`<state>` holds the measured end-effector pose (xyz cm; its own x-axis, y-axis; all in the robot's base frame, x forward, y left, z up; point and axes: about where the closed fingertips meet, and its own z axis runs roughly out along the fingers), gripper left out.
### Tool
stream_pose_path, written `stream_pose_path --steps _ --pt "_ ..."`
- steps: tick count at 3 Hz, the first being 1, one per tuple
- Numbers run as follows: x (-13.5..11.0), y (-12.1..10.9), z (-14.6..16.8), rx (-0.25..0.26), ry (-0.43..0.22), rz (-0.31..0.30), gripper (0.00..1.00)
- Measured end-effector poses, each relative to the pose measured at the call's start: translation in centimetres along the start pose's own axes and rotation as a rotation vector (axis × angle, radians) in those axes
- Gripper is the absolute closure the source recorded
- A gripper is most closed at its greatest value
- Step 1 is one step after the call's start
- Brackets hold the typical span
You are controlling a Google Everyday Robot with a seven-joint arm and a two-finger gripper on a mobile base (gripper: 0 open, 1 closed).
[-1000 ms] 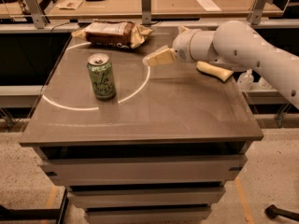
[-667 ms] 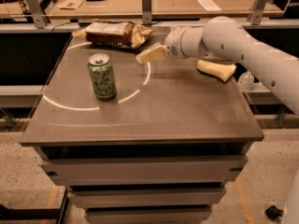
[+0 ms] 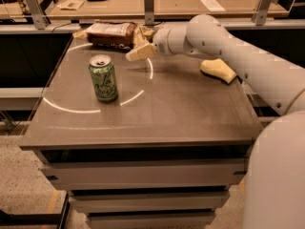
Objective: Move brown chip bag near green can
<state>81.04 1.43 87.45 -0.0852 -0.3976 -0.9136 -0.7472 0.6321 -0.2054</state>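
Observation:
The brown chip bag (image 3: 112, 34) lies on its side at the far edge of the grey table (image 3: 181, 109), left of centre. The green can (image 3: 103, 78) stands upright on the left half of the table, a short way in front of the bag. My gripper (image 3: 138, 53) reaches in from the right on the white arm (image 3: 224, 44). It hovers at the bag's right end, close to it, above and right of the can. Contact with the bag cannot be made out.
A yellow sponge (image 3: 218, 70) lies on the table's right side, under my arm. A wooden counter (image 3: 181, 4) with papers and metal posts runs behind the table. A white arc is reflected on the tabletop around the can.
My gripper has moved left and toward the far edge, from the middle of the table to the right end of the chip bag. The can, bag and sponge have not moved.

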Motion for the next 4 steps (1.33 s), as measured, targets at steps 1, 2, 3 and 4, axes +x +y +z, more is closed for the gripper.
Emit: stream_pose_path --steps 1,2,3,4 --pt "-0.3 0.5 2.9 -0.018 -0.011 0.017 0.00" --pt "-0.9 1.0 5.3 -0.043 -0.019 0.015 0.00" --pt "-1.7 1.4 7.1 -0.062 -0.042 -0.006 0.18" --pt "-2.7 1.6 8.1 -0.094 -0.085 -0.040 0.41"
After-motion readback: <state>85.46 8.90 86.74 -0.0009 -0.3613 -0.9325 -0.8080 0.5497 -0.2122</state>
